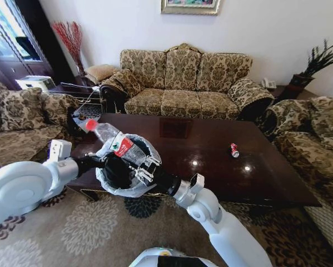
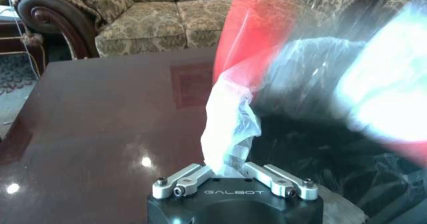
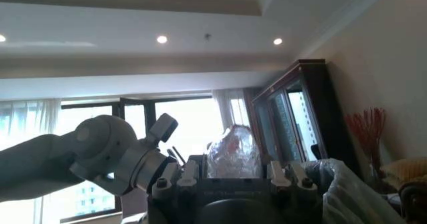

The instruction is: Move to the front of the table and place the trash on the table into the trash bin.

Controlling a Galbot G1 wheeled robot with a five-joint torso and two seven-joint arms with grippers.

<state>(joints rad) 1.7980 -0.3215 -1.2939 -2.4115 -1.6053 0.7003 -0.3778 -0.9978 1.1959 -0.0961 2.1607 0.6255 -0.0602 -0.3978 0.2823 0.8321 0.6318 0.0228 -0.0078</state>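
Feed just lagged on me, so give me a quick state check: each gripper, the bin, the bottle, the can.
left gripper: shut on the trash bin's bag liner, holding the bin up.
trash bin: lifted at the table's near edge, tilted, mouth open.
right gripper: opening to release the plastic bottle.
plastic bottle: red-capped, tilted, lower end over the bin's mouth.
red can: crushed, lying on the table.
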